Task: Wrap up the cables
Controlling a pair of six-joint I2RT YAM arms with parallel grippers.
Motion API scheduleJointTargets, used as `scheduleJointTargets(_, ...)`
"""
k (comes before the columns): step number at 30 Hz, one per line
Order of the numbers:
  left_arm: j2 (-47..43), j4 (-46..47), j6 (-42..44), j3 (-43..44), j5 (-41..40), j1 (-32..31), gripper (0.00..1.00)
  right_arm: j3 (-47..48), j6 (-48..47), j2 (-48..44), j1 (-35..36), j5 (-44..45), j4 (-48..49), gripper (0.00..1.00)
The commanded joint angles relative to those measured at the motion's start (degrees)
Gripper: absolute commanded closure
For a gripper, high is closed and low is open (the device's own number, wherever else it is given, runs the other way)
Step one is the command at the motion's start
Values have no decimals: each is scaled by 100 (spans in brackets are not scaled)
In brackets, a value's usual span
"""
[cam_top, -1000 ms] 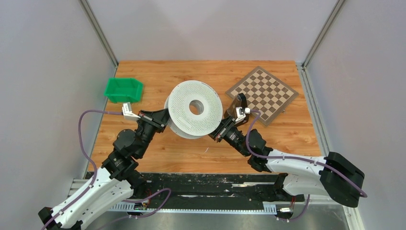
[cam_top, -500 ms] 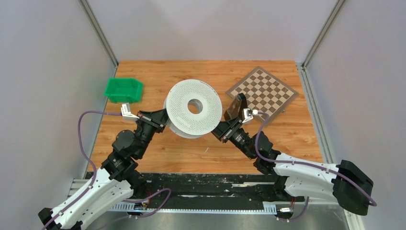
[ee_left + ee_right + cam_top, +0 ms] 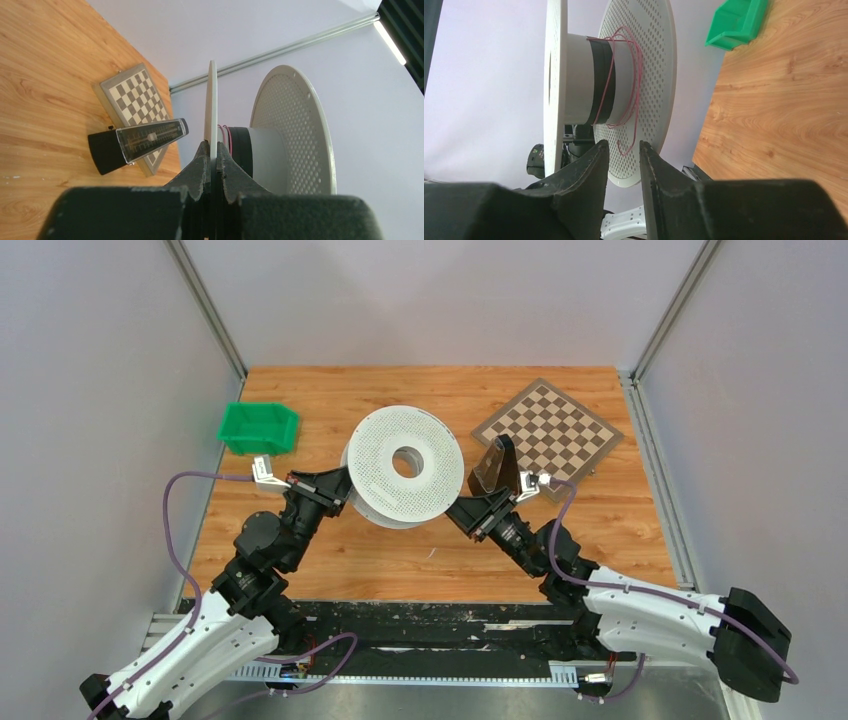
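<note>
A white perforated spool [image 3: 403, 480] stands tilted at mid-table. My left gripper [image 3: 345, 483] is shut on the edge of one spool flange [image 3: 212, 100]; its jaws pinch the thin rim in the left wrist view [image 3: 211, 146]. The thin reddish-brown cable [image 3: 624, 80] lies in loose turns round the spool core, with a slack loop hanging down [image 3: 625, 146]; a few strands also show in the left wrist view [image 3: 226, 136]. My right gripper [image 3: 462, 508] is open and empty just right of the spool, its fingers [image 3: 623, 145] on either side of the view of the hanging loop, not touching it.
A black metronome [image 3: 493, 468] stands right behind my right gripper, at the near corner of a chessboard [image 3: 555, 435]. A green bin [image 3: 260, 427] sits at the far left. Bare wooden table [image 3: 400, 560] lies in front of the spool.
My right arm has swung its elbow to the right and its gripper has shifted slightly right. The left arm and spool have not moved.
</note>
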Motion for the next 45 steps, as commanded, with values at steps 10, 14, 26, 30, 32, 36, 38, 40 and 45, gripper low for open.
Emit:
scheduleJointTargets(10,-169,803,-386,127,-220,-18,100,-413,-368,-1264,17,266,-1113,55)
scheduleJointTargets(14,-160,826,-401,55,-247,-18,100,-422,-697,-1822,17,409,-1340,51)
scheduleJointTargets(26,-48,865,-331,76,-70,-19,100,643,-1952,-2188,-18,-386,-1433,25)
scheduleJointTargets(30,-11,925,-405,78,75,-15,100,1012,-1950,-1751,-53,-589,-1427,24)
scheduleJointTargets(32,-15,933,-443,85,138,-19,100,1158,-1933,-1554,-80,-646,-1398,24)
scheduleJointTargets(36,-60,912,-458,71,169,-19,100,1399,-1843,-1248,-137,-637,-1560,24)
scheduleJointTargets(38,-94,883,-429,68,149,-17,100,1408,-1829,-1246,-135,-525,-1599,24)
scheduleJointTargets(40,-134,837,-401,70,126,-19,100,1389,-1850,-1324,-133,-427,-1610,24)
scheduleJointTargets(45,-152,824,-376,73,89,-13,100,1536,-2283,-1549,-133,74,-2139,24)
